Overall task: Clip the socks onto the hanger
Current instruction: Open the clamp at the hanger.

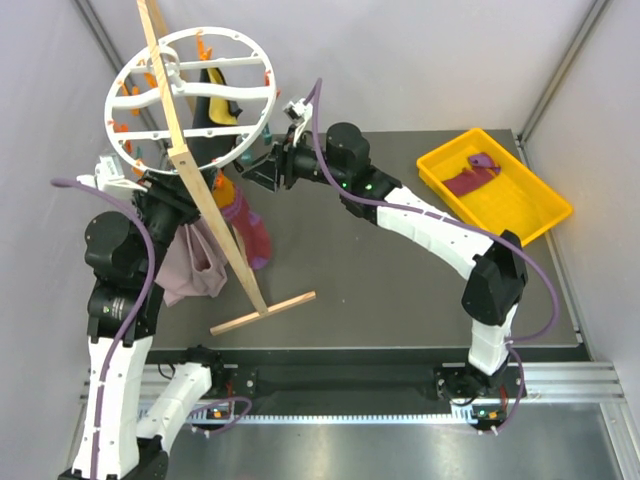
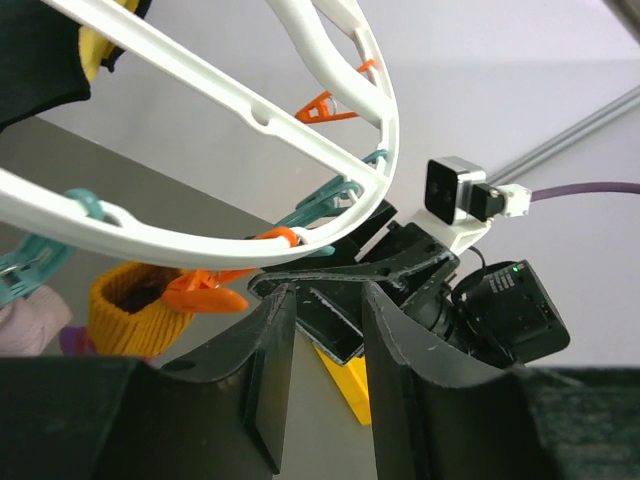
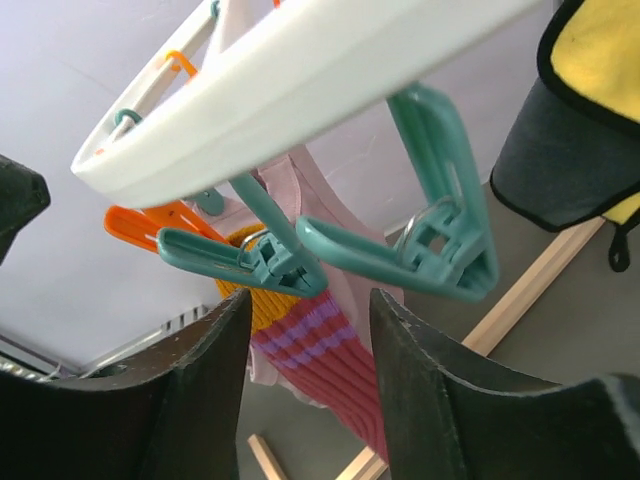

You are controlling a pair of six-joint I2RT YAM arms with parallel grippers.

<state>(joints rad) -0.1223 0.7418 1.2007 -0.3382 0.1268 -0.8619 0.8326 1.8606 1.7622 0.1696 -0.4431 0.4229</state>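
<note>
The white wheel-shaped hanger (image 1: 190, 95) hangs at the upper left with orange and teal clips on its rim. One pink-red sock (image 1: 252, 228) with an orange cuff hangs from the rim beside the wooden stand. In the yellow tray lies the other sock (image 1: 472, 175). My left gripper (image 2: 325, 300) is open and empty just under the rim (image 2: 250, 120), next to an orange clip (image 2: 200, 290). My right gripper (image 3: 310, 310) is also open, its tips right below two teal clips (image 3: 420, 240), with the hanging sock (image 3: 320, 350) behind the gap. In the top view the left gripper (image 1: 180, 192) is partly hidden under the hanger, facing the right gripper (image 1: 262, 165).
A light wooden stand (image 1: 215, 215) leans across the hanger, its foot on the table. A pale mauve cloth (image 1: 195, 265) and a yellow-and-black garment (image 1: 215, 115) also hang from the hanger. The yellow tray (image 1: 535, 205) sits at the far right.
</note>
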